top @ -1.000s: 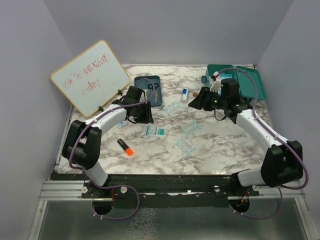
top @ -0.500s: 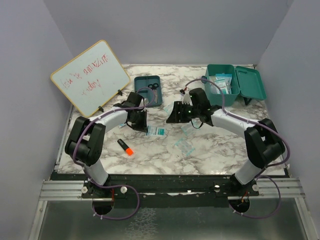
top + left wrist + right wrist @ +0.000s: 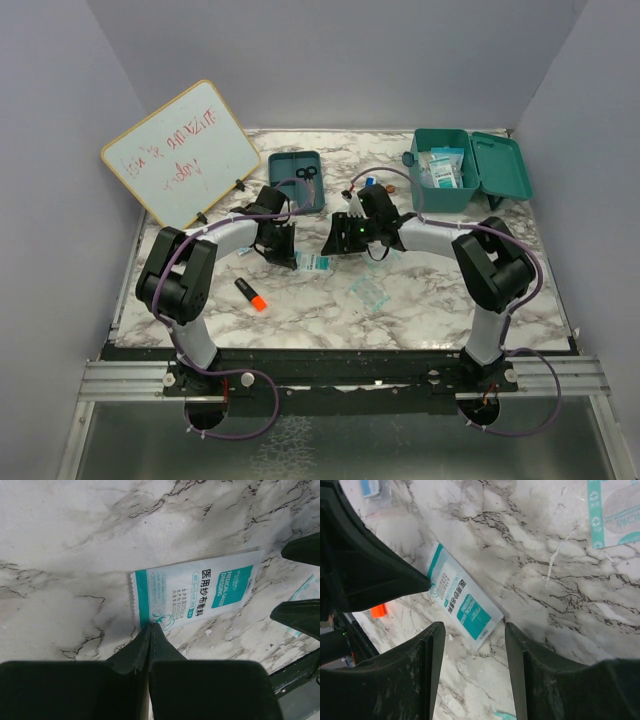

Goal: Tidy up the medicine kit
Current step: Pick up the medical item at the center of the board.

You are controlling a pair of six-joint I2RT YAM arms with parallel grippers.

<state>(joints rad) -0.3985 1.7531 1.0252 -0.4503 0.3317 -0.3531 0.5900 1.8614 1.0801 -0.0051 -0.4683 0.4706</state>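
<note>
The medicine kit (image 3: pixel 465 172) stands open at the back right with packets inside. A white and teal gauze packet (image 3: pixel 195 594) lies flat on the marble table (image 3: pixel 440 290). My left gripper (image 3: pixel 150 625) is shut, its joined tips touching the packet's near edge. Whether the edge is pinched does not show. My right gripper (image 3: pixel 474 632) is open just above the table, and the packet's (image 3: pixel 465 611) other end lies just ahead of the gap between its fingers. In the top view both grippers (image 3: pixel 291 254) (image 3: pixel 336 243) meet at the packet (image 3: pixel 314 264).
A shallow teal tray (image 3: pixel 290 190) holding scissors sits behind the left arm, next to a leaning whiteboard (image 3: pixel 180 155). An orange marker (image 3: pixel 251 294) lies front left. More packets (image 3: pixel 368 291) (image 3: pixel 615 515) lie mid-table. A small bottle (image 3: pixel 371 184) stands behind the right gripper.
My right arm has swung left from the kit down to the packet. My left gripper has shut and come down onto the packet's edge.
</note>
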